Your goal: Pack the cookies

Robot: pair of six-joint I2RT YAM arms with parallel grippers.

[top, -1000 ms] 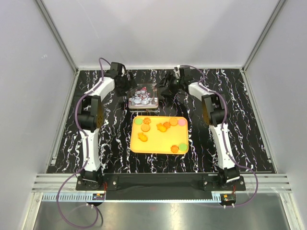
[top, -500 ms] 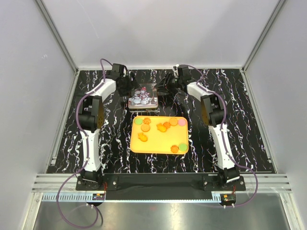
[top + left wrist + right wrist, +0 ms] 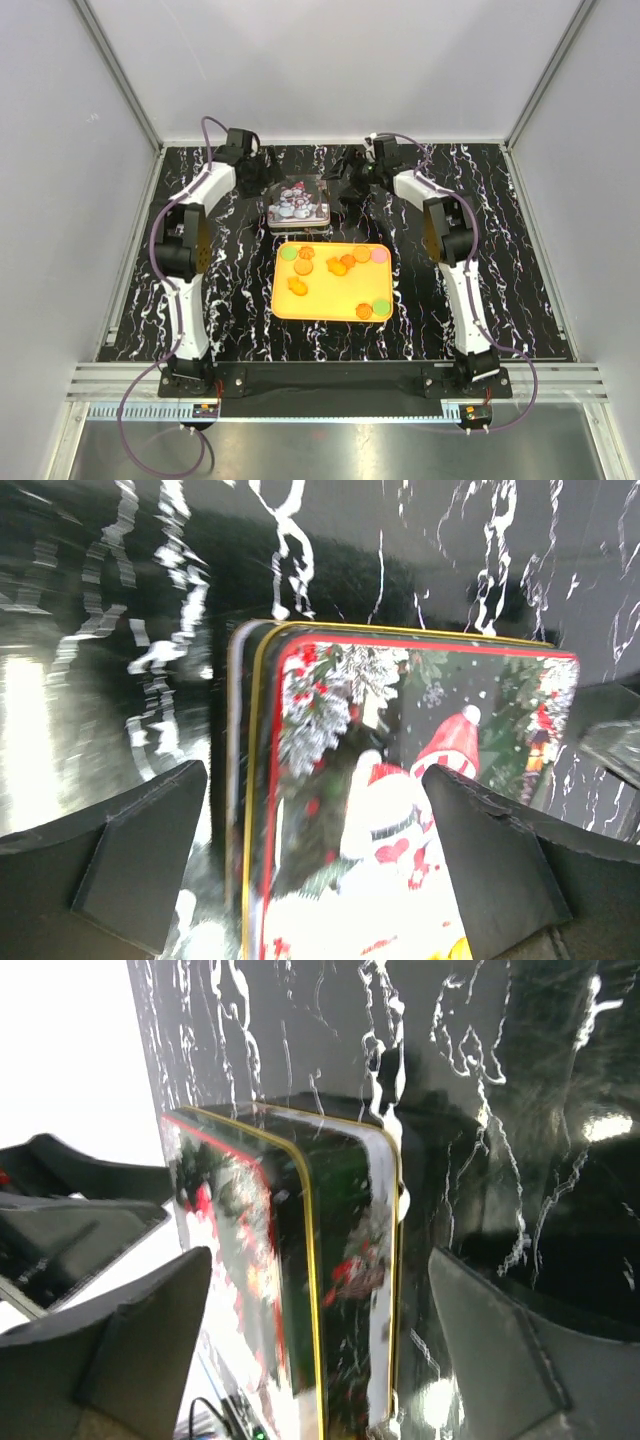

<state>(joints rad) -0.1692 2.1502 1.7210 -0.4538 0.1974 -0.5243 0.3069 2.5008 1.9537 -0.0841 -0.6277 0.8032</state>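
The left gripper (image 3: 315, 855) is spread wide and empty, its fingers straddling one end of the snowman tin (image 3: 298, 203). The right gripper (image 3: 315, 1350), equally wide and empty, brackets the other end, probably to free the lid. The cookies (image 3: 337, 265) wait behind both grippers, on the orange tray (image 3: 330, 305).

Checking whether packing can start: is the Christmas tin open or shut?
Shut. The snowman-printed lid sits flush on the tin in both wrist views, no interior showing; the cookies lie on the yellow tray.
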